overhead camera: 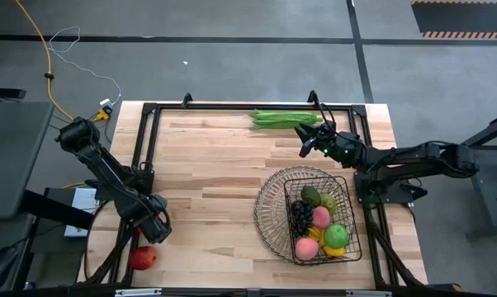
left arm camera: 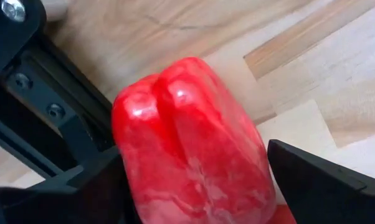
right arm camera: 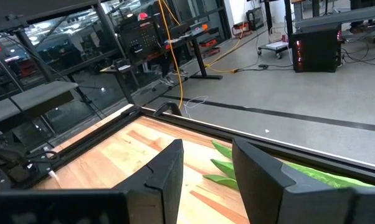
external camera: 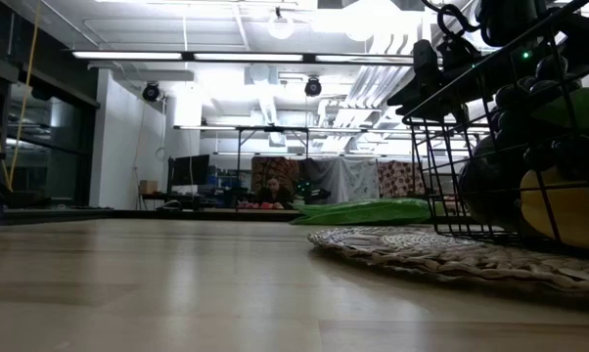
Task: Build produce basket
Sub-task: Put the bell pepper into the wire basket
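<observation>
Two dark arms work at the wooden tabletop [overhead camera: 215,173]. On the near left corner the left claw [overhead camera: 153,231] is down at the red pepper [overhead camera: 143,258]; the left wrist view shows the pepper [left arm camera: 190,146] lying on the wood between the two dark fingers [left arm camera: 324,180], which stand wide on either side of it, and from these views I cannot tell whether they press on it or only bracket it. The right claw [overhead camera: 308,140] hovers near the far edge, just beside the long green ear of corn in its husk, with its fingers [right arm camera: 166,177] partly apart and nothing between them; the corn lies on the wood just beyond the fingertips. The dark wire basket [overhead camera: 269,206] sits toward the near right of the tabletop, a round woven mat spreading left from under it and its mesh holding several pieces of produce: dark grapes [overhead camera: 300,216], an avocado [overhead camera: 311,196], a pink peach [overhead camera: 321,217], a second peach [overhead camera: 306,247], a green apple [overhead camera: 337,235] and something yellow [overhead camera: 334,251] underneath. In the low view the basket [external camera: 441,176] fills the right side, with the corn behind it.
</observation>
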You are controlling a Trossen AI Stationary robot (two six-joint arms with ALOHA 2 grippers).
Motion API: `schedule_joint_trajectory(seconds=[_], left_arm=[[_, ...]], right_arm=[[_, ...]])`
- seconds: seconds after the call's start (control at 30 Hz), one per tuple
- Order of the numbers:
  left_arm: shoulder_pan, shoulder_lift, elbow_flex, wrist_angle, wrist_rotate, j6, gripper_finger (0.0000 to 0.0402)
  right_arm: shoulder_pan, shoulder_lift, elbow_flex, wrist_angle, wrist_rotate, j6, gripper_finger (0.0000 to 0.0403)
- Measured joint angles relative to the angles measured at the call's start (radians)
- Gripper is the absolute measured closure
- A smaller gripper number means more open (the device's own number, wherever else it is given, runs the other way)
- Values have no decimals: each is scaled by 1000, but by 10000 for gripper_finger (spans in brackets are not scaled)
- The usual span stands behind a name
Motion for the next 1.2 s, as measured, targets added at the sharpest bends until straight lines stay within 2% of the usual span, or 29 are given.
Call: schedule_joint_trajectory(seconds=[0.23, 0.4, 0.53, 0.63, 0.73, 0.8, 0.9, 1.0, 1.1, 1.2], left_arm=[[48, -1, 0, -2, -24, 73, 121], [120, -1, 31, 5, -109, 211, 133], [214, -1, 109, 12, -263, 450, 129], [292, -2, 172, 57, -404, 694, 129], [377, -2, 204, 209, -512, 1013, 129], [437, -2, 204, 339, -537, 1218, 129], [531, -2, 194, 526, -536, 1505, 128], [640, -2, 132, 780, -472, 1697, 128], [751, -2, 62, 1035, -335, 1781, 128], [841, -2, -22, 1285, -210, 1799, 128]], right_arm=[[0, 0, 0, 0, 0, 0, 274], [0, 0, 0, 1, 0, 1, 274], [0, 0, 0, 1, 0, 2, 274], [0, 0, 0, 1, 0, 3, 274], [0, 0, 0, 0, 0, 3, 274], [0, 0, 0, -1, 0, 1, 274], [0, 0, 0, -18, -27, -15, 274], [0, 0, 0, -27, -65, -53, 274], [0, 0, 0, -33, -90, -53, 274], [0, 0, 0, -33, -98, -72, 274]])
